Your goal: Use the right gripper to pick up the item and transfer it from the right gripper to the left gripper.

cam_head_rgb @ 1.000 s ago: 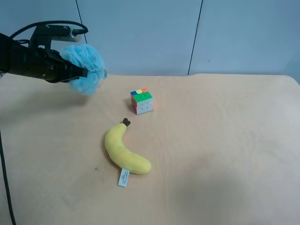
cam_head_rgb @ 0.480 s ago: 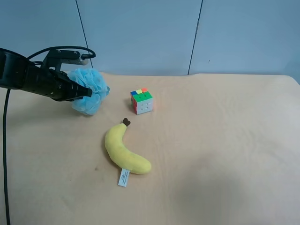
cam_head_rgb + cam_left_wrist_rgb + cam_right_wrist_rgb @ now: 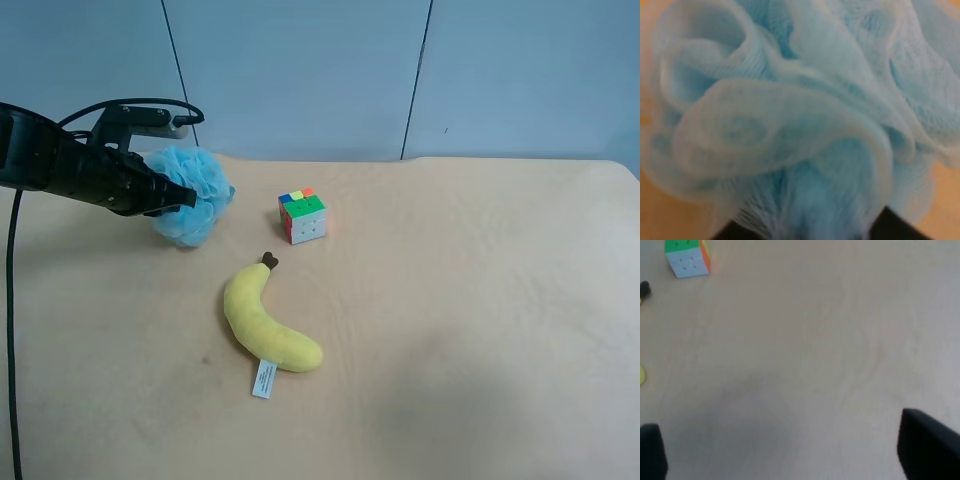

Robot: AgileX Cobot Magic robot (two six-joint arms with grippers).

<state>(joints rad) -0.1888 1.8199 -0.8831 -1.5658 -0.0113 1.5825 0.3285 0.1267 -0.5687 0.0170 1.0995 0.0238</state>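
Left wrist: pouf [image 3: 790,115] close-up

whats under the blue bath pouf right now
The tan table lies under the bath pouf, which the left claw holds. Its lower edge looks down at the tabletop. Whether it truly rests there is hidden; the left wrist view shows only mesh.

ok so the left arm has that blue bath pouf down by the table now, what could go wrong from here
1. The pouf is soft mesh that fills the left wrist view, so the left end effector may pinch only loose folds and lose it when it moves.
2. The pouf sits low at the table, so it may drag.
3. The puzzle cube lies close by and a sideways swing could knock it.
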